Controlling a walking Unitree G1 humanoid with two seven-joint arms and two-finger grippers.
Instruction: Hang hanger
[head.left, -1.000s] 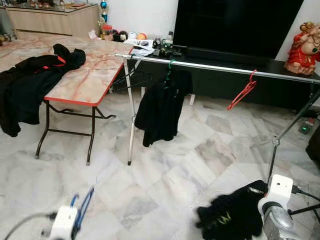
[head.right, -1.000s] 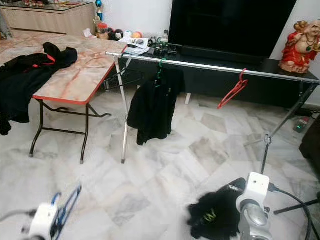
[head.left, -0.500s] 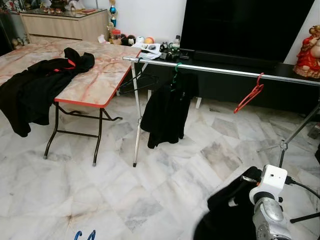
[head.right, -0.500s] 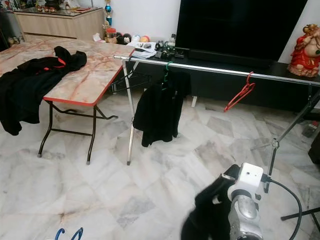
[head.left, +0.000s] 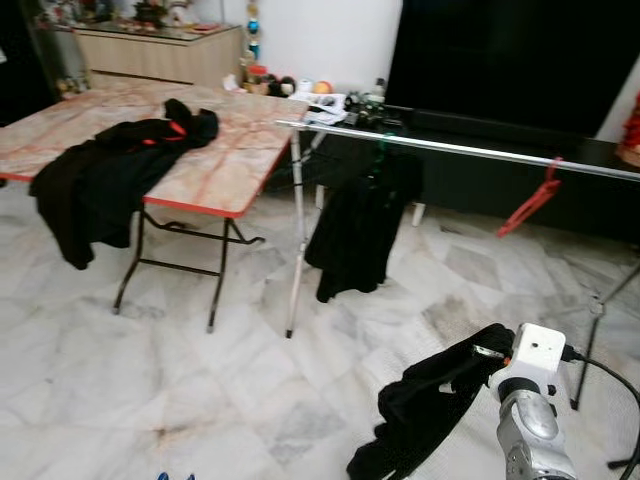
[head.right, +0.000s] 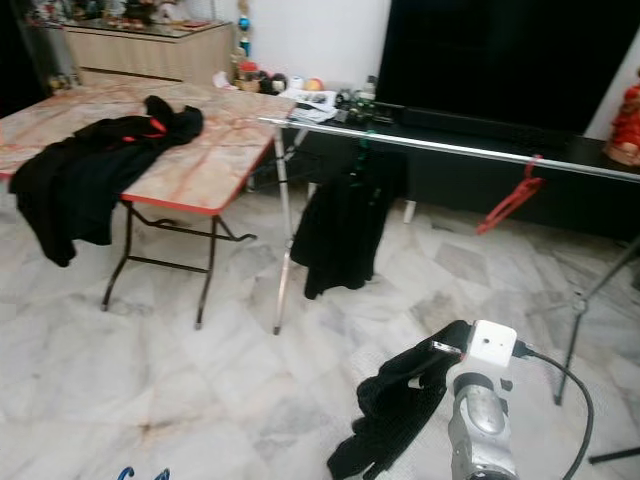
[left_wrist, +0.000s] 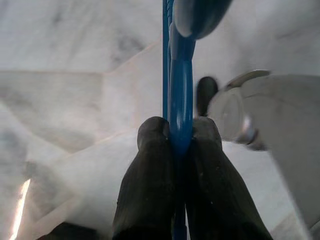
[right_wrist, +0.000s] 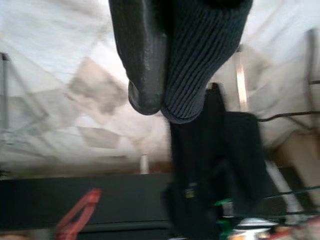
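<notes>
Bare rail lies between hung black garment and red hanger.

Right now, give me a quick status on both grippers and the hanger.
Left gripper shut on blue hanger, held low. Right gripper shut on black garment. Rail ahead, open floor between.

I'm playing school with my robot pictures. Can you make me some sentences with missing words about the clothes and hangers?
1. The left hand is shut on a hanger whose colour is ____.
2. The right hand holds a ____ garment.
3. The empty hanger on the rail is ____ in colour.
4. A black garment lies on the ____ and droops over its edge.

Missing words: blue; black; red; table
</notes>
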